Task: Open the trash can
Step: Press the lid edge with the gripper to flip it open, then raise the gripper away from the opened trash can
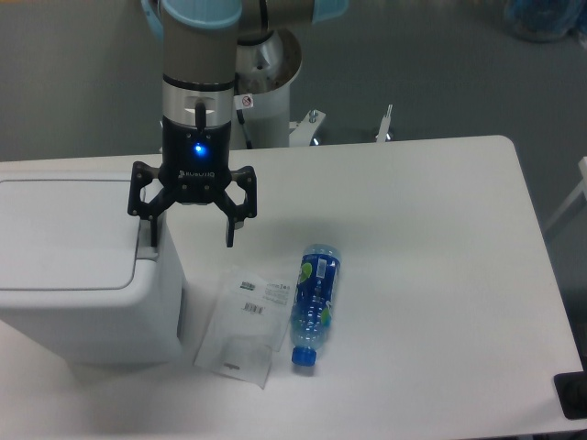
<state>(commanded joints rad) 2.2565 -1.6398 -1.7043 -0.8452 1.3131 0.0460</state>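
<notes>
- Now, table (431, 229): white, holds everything.
- trash can (73, 266): far left, lid shut.
- arm (197, 82): tilted, pointing down at a slant at bin's right edge.
- gripper (192, 235): jaws spread wide, nothing held; left finger near bin's rim.
- bottle (315, 298) lying beside plastic bag (243, 323).

A white table (431, 229) stands on a grey floor (413, 64).

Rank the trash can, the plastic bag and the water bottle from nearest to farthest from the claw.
From the claw:
1. Trash can, directly at its left finger.
2. Plastic bag, flat on the table just below.
3. Water bottle, lying right of the bag.
</notes>
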